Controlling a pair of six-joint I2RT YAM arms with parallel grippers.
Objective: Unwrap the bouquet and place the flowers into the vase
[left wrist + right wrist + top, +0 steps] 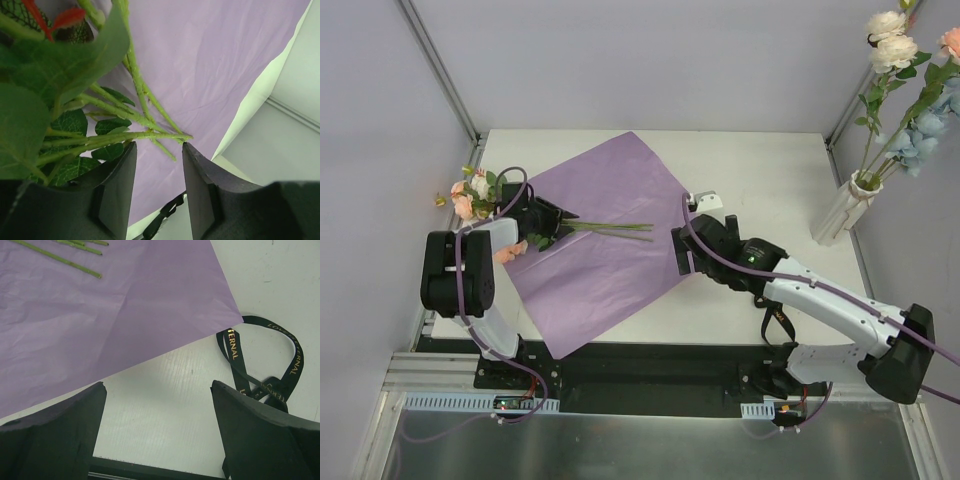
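The left gripper (pixel 159 150) stands half apart, nothing between its fingers. The flowers (pixel 470 192) lie at the left of the paper (pixel 610 170), stems just past its tips. Reach farther over the bunched stems before closing. The right gripper (pixel 159 386) hovers by the ribbon (pixel 231 346), wide apart and empty. The vase (pixel 845 213) stands far right.

On my overhead feed both arms are built alike. The left arm (pixel 460 275), at 8 o'clock, has blocky matte-black joint housings and a smooth white link, with a thin purple cable (pixel 461 290) strung along it. The right arm (pixel 830 300), at 4 o'clock, has the same white shell, a black elbow block and a small green light (pixel 752 257) near its wrist. Tiny orange and green lamps (pixel 506 403) glow at each base. On the wrist feeds, the left end effector (pixel 159 185) and right end effector (pixel 157 425) have thick, dark, wedge-shaped fingers (pixel 260 430).
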